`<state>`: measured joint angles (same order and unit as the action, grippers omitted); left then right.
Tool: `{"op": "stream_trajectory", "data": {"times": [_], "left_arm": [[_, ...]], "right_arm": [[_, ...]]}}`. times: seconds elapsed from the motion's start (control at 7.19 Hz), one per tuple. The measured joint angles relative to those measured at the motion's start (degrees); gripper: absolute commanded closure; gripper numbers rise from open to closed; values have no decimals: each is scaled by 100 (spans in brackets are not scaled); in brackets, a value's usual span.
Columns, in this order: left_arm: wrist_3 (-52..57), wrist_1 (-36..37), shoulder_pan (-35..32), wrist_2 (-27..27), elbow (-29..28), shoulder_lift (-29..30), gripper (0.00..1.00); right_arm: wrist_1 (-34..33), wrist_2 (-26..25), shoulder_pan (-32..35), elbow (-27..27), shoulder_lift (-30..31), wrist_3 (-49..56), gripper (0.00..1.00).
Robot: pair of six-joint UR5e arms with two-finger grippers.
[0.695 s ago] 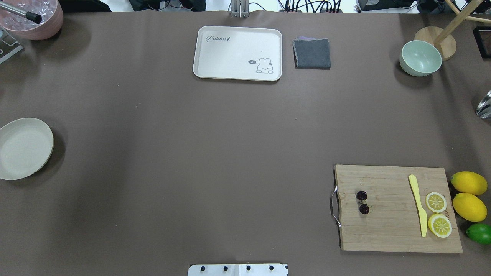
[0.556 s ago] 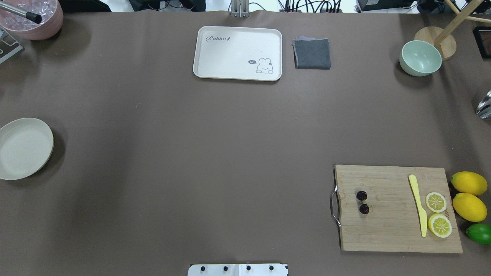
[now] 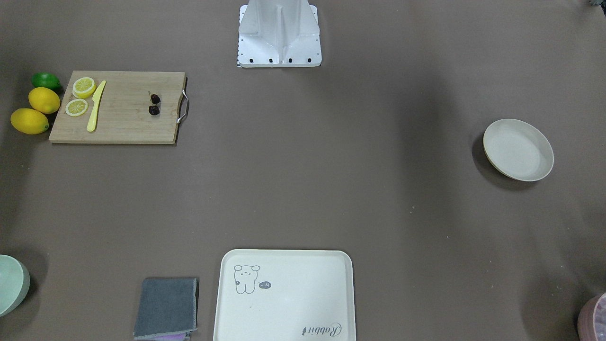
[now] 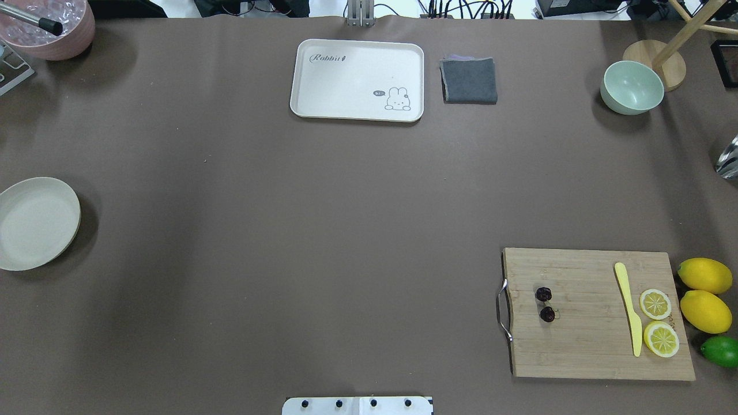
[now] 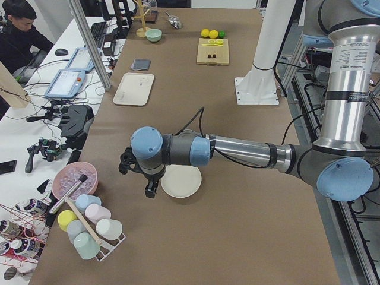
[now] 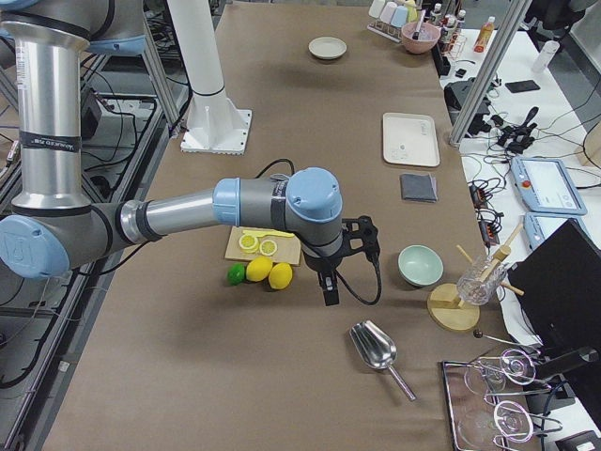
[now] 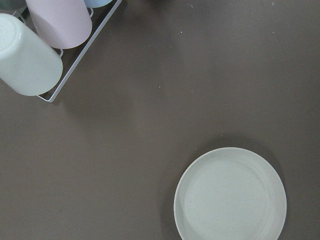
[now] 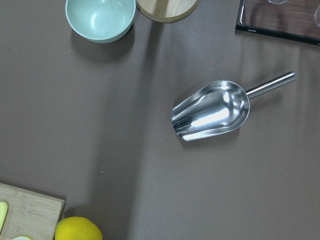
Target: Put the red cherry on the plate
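Looking down on the table point(image 4: 288, 230), we find the red cherry point(image 4: 544, 304) lying on the wooden cutting board point(image 4: 582, 340), near its metal handle point(image 4: 503, 310) and well apart from the plate point(image 4: 34, 225), which sits at the table's opposite edge. Our left gripper point(image 5: 151, 190) hangs just beside the plate; our right gripper point(image 6: 328, 287) hangs near the whole lemons point(image 6: 280, 275). Whether either claw is released or clenched, we cannot tell from these side views.

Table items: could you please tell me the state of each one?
red cherry: lying on cutting board, ungrasped.
plate: upright, empty.
green bowl: upright, empty.
grey cloth: folded.
metal scoop: lying flat, empty.
left gripper: open or shut unclear.
right gripper: open or shut unclear.
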<state>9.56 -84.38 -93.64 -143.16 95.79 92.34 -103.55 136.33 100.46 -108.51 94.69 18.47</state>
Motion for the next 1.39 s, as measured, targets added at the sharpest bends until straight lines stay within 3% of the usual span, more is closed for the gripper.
{"op": "stream_trajectory", "data": {"times": [0.83,1.39], "left_arm": [[-53,-14,56,-107,228,-237,2],[-228,-450,476,-924,-143,-453,2]], "right_arm": [[37,45,-170,-295,307,-1,0],[33,6,-168,-581,626,-1,0]]}}
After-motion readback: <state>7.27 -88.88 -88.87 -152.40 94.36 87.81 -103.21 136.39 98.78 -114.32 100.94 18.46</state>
